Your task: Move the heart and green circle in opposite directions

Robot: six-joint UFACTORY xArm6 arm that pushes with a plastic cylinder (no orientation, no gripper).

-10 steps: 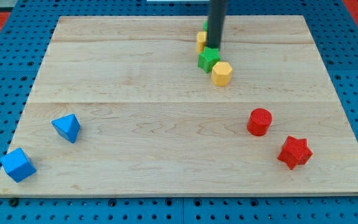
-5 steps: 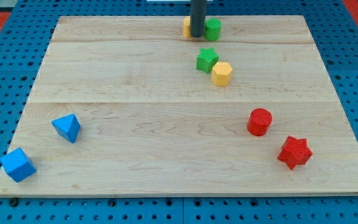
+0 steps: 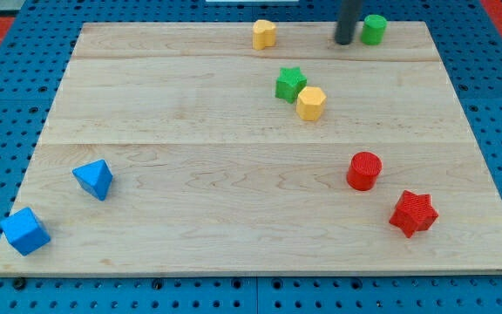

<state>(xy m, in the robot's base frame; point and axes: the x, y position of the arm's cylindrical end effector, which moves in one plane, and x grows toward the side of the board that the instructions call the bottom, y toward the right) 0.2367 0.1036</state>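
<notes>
The yellow heart [image 3: 264, 34] sits near the board's top edge, just right of centre. The green circle [image 3: 373, 29] sits at the top edge toward the view's right. My tip [image 3: 344, 41] is just left of the green circle, touching or nearly touching its left side, and well to the right of the yellow heart. The heart and circle are far apart, with the rod between them.
A green star [image 3: 290, 84] and a yellow hexagon [image 3: 311, 103] lie together below the heart. A red cylinder [image 3: 364, 170] and a red star [image 3: 413, 214] sit at lower right. Two blue blocks [image 3: 93, 179] [image 3: 25, 230] lie at lower left.
My tip moved right along the top edge, pushing the green circle to the right, away from the yellow heart. The heart stayed put.
</notes>
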